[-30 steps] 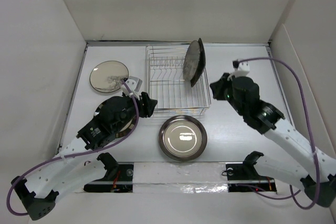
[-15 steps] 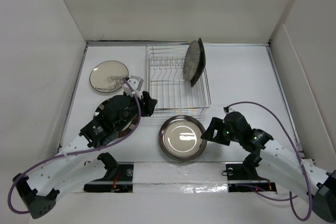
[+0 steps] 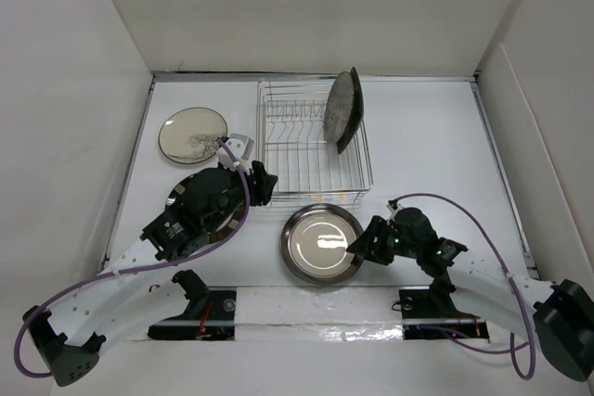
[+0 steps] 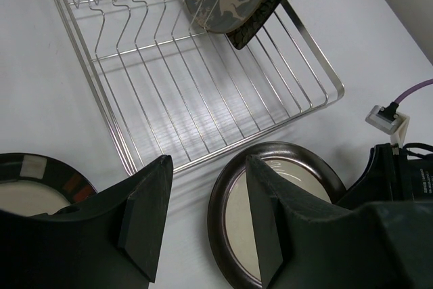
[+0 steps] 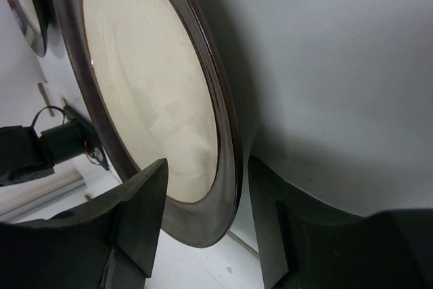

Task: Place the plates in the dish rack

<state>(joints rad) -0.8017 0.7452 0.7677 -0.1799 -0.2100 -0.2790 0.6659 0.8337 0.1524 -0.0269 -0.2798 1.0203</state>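
Right pincer (image 5: 206, 184) of mine stands open, fingers straddling the rim of the cream plate (image 3: 320, 243) lying just before the one dish rack (image 3: 292, 169). One grey and one dark plate (image 3: 342, 110) stand in it; three lie on the table (image 3: 418, 136): five plates in all. Left pincer (image 4: 206, 214) gapes, empty.

Legible text, labels, brands, numbers, signs: none in any view. Small pale marks on the black housing of the left arm (image 3: 174, 227), seen from the top camera, are too small to read.
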